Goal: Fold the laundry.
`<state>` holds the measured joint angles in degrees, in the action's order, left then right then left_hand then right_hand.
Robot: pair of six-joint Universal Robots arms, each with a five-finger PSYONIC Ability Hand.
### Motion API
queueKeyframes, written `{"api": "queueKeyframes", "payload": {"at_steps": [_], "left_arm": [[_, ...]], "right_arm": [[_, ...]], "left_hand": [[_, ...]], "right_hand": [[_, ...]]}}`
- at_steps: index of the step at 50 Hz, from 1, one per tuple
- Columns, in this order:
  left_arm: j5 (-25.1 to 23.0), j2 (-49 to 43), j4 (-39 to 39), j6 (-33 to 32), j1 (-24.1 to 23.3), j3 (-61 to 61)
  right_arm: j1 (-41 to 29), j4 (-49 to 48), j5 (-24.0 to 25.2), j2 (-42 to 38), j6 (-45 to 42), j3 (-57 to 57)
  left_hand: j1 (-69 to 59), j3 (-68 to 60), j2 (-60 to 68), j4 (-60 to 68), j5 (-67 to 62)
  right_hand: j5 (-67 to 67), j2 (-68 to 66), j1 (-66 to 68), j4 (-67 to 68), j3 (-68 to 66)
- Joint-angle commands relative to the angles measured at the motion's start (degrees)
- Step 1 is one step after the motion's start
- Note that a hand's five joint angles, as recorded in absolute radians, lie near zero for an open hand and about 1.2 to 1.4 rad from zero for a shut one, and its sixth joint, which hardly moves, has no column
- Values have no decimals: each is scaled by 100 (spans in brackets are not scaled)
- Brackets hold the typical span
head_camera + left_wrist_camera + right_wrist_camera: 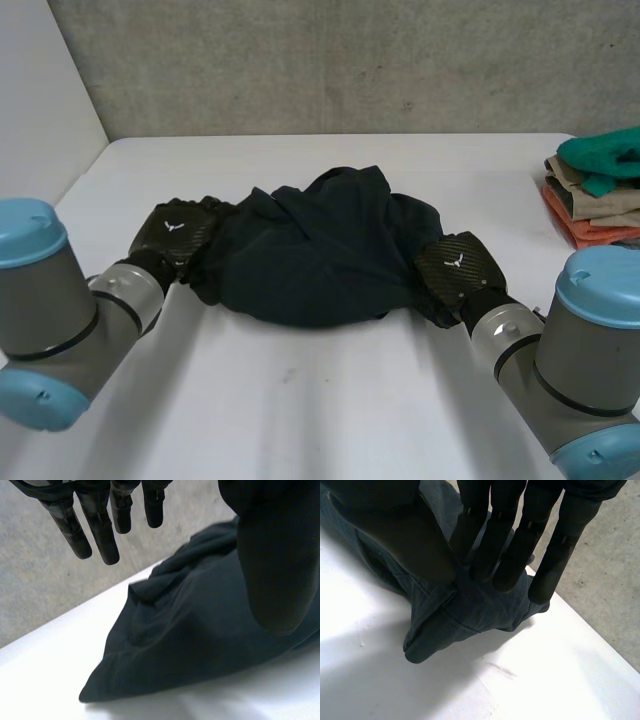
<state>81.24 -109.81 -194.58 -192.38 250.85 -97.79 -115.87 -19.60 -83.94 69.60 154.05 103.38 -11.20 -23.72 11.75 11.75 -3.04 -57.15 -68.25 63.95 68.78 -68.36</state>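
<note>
while the navy garment (310, 262) lies bunched on the table (300, 405), the head view sets the left hand (178, 232) at its left edge and the right hand (455, 268) at its right, each back bearing a small white emblem (174, 226). left wrist view: fingers (102, 535) straight, spread, clear of the garment. right wrist view: straight fingers (495, 550) pinch a fold against the thumb.

Both arms reached forward over the table, the left arm (60, 320) and the right arm (570, 350) angled inward toward each other. The left hand (178, 232) held straight, spread fingers (102, 535) apart from its thumb (275, 555). The right hand (457, 265) pinched the dark garment (310, 260) between straight fingers (515, 545) and thumb (405, 530)
</note>
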Motion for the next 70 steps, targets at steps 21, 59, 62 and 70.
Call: {"api": "queueKeyframes", "payload": {"at_steps": [21,59,62,70], "left_arm": [[-152,-810,727,-845,17,1229],[455,856,957,-203,-660,173],[393,856,957,-186,-651,173],[393,908,992,-168,-643,164]], "right_arm": [[494,377,-236,334,-103,-396],[636,2242,808,-324,1260,-1023],[583,1541,801,-657,1119,-820],[513,449,63,-1300,916,-1048]], "left_hand": [[-6880,-5628,6825,6825,-6696],[-6880,-5628,6825,6825,-6696],[-6880,-5628,6825,6825,-6696],[-6880,-5628,6825,6825,-6696]], "right_hand": [[-1285,-1175,1605,1122,-1164],[5715,5825,-5395,-5878,5836],[5651,5761,-5331,-5814,5772],[-1285,-1175,1605,1122,-1164]]}}
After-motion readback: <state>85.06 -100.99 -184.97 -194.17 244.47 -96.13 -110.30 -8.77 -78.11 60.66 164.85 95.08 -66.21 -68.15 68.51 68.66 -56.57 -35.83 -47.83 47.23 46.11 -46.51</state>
